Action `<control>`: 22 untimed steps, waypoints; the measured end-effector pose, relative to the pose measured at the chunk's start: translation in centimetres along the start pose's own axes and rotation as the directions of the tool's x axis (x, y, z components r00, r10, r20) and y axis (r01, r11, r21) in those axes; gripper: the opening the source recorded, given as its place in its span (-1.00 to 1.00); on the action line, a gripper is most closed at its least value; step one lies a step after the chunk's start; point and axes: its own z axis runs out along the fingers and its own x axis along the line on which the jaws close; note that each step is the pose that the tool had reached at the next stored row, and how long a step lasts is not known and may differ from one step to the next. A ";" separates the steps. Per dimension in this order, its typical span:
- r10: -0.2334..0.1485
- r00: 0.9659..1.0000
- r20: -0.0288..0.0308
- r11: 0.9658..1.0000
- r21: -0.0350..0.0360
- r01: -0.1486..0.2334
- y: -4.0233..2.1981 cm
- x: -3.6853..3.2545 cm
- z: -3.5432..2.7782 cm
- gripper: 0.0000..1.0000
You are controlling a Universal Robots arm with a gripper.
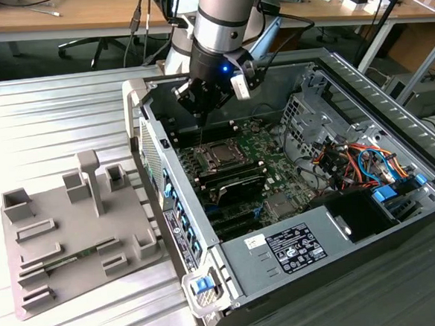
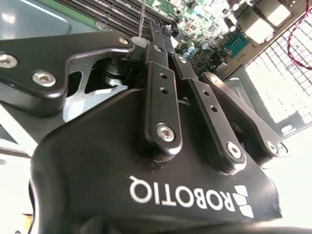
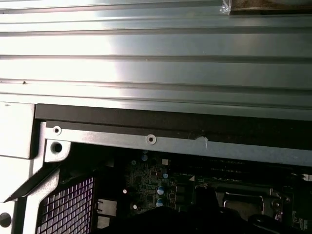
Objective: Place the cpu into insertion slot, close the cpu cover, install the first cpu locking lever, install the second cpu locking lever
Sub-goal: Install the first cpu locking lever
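Pincer [image 1: 201, 113] with fingers pressed together, hovering just above the cpu cover [image 1: 220, 154] inside the computer case [image 1: 393, 106].

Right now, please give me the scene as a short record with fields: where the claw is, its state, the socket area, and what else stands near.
claw position: black claw hangs inside the open grey metal computer case, above the green circuit board
claw state: shut, fingers together
socket area: square silvery metal cpu cover lies flat on the board, below the claw
nearby: grey plastic fixture tray at the exterior view's left
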 end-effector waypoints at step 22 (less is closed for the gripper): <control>0.000 1.000 -0.004 1.000 0.000 0.000 -0.15 -1.93 0.15 -0.79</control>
